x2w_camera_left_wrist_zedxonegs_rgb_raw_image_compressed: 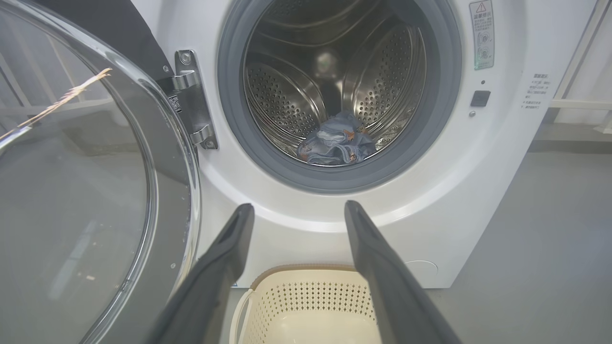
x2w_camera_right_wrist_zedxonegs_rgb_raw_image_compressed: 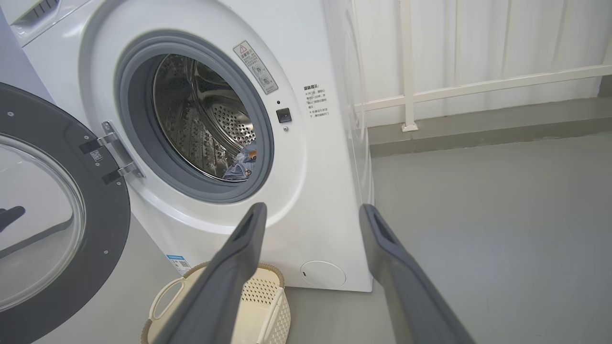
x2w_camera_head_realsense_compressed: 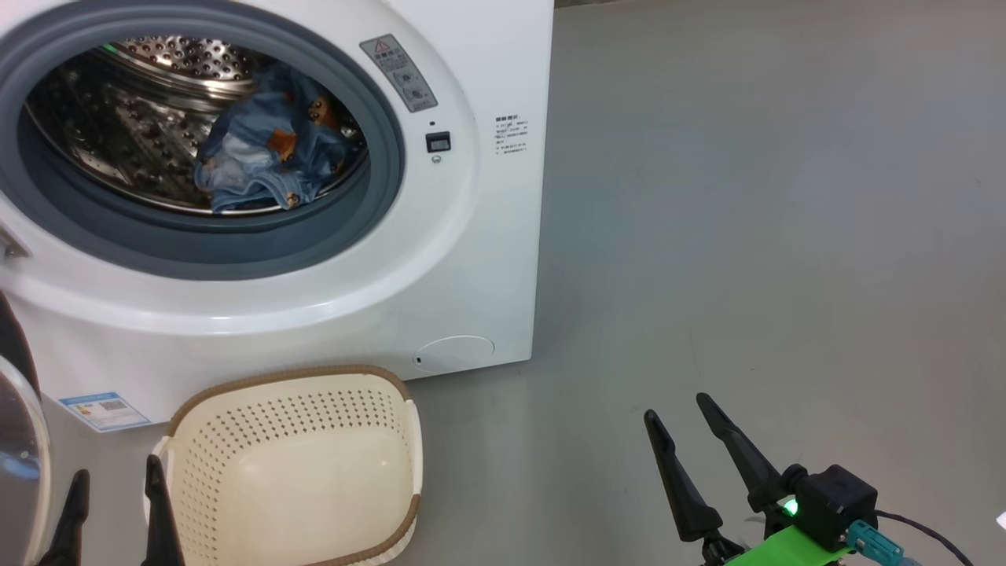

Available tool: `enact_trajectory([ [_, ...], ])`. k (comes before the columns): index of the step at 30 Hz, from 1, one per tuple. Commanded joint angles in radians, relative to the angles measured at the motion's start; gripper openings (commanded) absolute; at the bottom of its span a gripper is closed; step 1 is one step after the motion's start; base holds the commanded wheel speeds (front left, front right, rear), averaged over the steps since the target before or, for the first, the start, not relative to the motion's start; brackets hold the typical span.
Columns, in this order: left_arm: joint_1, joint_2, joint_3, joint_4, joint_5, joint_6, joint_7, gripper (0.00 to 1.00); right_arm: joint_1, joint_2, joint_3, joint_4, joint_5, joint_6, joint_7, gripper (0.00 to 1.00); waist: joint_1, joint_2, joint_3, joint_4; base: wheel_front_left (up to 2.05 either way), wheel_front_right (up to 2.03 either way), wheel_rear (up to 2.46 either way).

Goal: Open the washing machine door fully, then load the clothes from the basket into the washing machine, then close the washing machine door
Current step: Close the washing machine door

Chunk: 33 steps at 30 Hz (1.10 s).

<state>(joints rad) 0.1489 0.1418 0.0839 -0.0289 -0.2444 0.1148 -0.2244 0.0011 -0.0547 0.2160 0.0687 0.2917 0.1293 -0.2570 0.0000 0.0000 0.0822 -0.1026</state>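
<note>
Steel perforated drum mouth [x2w_camera_head_realsense_compressed: 118, 134] gaping unobstructed, black-rimmed round glass door [x2w_camera_right_wrist_zedxonegs_rgb_raw_image_compressed: 107, 224] hanging open at left, cream perforated plastic basket [x2w_camera_head_realsense_compressed: 283, 424] sitting below it, grey floor [x2w_camera_head_realsense_compressed: 747, 236] stretching free rightward

White front-loading washing machine [x2w_camera_head_realsense_compressed: 471, 259]: round black-rimmed glass door [x2w_camera_right_wrist_zedxonegs_rgb_raw_image_compressed: 112, 229] swung wide open on its left hinge. Light blue printed clothes [x2w_camera_head_realsense_compressed: 267, 153] lie bunched inside the steel drum. Cream perforated plastic basket [x2w_camera_head_realsense_compressed: 275, 424] stands upright before the machine, bottom bare.

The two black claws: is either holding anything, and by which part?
Nothing is held. The left gripper and right gripper both stand open and empty; the clothes lie in the washing machine and the basket looks empty.
</note>
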Motion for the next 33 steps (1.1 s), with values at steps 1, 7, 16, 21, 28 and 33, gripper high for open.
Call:
enact_trajectory([
  [1,-0.019,0.021,0.032,-0.017,0.007,0.008,-0.005,1.0,-0.013,0.005,0.023,-0.027,-0.013,0.001,-0.005,1.0,0.0,0.0,0.0,0.0,0.0,0.0,0.0],
  [7,-0.021,0.022,0.028,-0.009,0.001,0.008,-0.006,1.0,-0.015,0.005,0.015,-0.03,-0.017,0.001,-0.005,1.0,0.0,0.0,0.001,0.005,0.0,0.0,0.0],
  [16,-0.025,0.021,0.021,-0.003,-0.005,0.01,-0.008,1.0,-0.028,0.005,0.013,-0.024,-0.03,0.001,-0.005,1.0,0.0,0.0,0.003,0.018,0.0,0.0,0.0],
  [21,-0.024,0.022,0.013,0.005,-0.006,0.01,-0.008,1.0,-0.038,0.005,0.01,-0.017,-0.035,0.001,-0.005,1.0,0.0,0.0,0.0,0.022,0.0,0.0,0.0],
  [28,-0.02,0.025,0.006,0.012,-0.009,0.01,-0.006,1.0,-0.038,0.005,0.001,-0.016,-0.035,0.001,-0.005,1.0,0.0,0.0,-0.005,0.025,0.0,0.0,0.0],
  [33,-0.018,0.028,-0.001,0.016,-0.01,0.01,-0.002,1.0,-0.037,0.005,-0.002,-0.016,-0.035,0.001,-0.005,1.0,0.0,0.0,-0.005,0.029,0.0,0.0,0.0],
])
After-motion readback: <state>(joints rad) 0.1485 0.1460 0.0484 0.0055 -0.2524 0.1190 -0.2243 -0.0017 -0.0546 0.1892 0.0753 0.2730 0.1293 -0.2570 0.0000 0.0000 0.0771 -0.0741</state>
